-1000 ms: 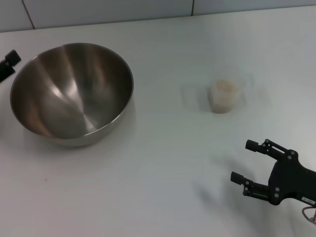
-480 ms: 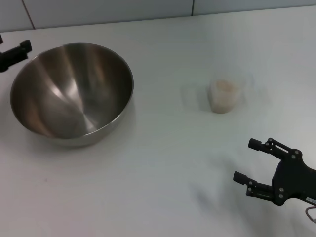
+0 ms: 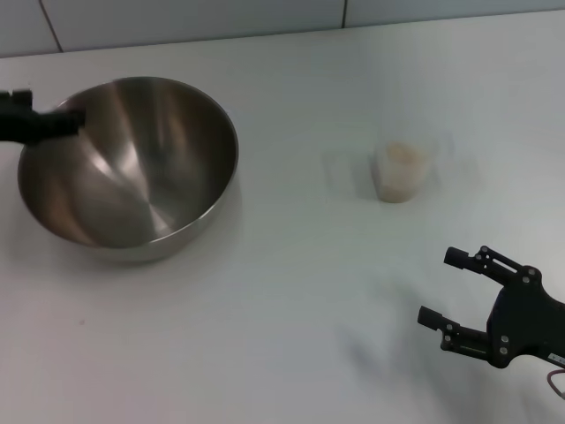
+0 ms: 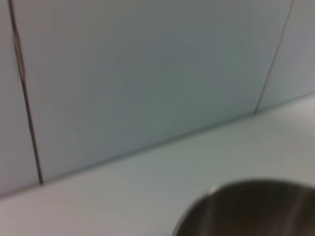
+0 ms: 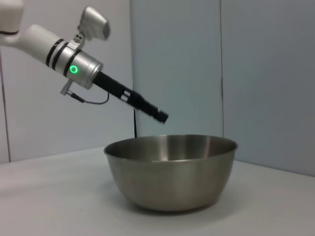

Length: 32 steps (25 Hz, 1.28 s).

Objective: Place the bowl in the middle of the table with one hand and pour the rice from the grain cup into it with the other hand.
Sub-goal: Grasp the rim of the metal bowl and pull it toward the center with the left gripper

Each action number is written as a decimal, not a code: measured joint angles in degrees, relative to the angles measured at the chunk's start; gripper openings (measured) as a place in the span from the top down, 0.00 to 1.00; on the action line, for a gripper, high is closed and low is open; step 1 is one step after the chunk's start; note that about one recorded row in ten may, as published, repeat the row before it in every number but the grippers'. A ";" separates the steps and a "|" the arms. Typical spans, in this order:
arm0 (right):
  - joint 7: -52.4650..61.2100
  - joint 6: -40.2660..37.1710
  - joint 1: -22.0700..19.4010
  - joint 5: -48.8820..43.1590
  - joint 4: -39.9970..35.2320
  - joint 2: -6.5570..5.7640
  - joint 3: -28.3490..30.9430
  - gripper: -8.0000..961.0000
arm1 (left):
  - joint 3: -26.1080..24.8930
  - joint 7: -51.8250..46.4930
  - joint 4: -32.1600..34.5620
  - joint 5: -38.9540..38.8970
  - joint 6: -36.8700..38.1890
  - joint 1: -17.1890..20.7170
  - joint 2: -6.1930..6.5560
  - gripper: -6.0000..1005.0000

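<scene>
The steel bowl (image 3: 132, 168) stands on the left of the white table (image 3: 282, 291). My left gripper (image 3: 78, 117) reaches in from the left and hovers over the bowl's far-left rim. In the right wrist view the left gripper (image 5: 161, 117) hangs just above the bowl (image 5: 170, 169). The left wrist view shows mostly wall and tabletop, with part of the bowl. The clear grain cup (image 3: 402, 172) with rice (image 3: 403, 154) stands right of centre. My right gripper (image 3: 439, 285) is open and empty near the front right, well short of the cup.
A tiled wall (image 3: 194, 18) runs along the table's far edge. Bare tabletop lies between the bowl and the cup, and in front of both.
My left gripper has moved right from the table's left edge to over the bowl's rim. The right gripper has barely moved. Bowl and cup are where they were.
</scene>
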 joint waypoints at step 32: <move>-0.01 -0.97 -0.08 0.06 -0.88 0.09 0.67 0.13 | -0.21 -8.19 -9.43 16.47 1.27 -9.41 0.03 0.24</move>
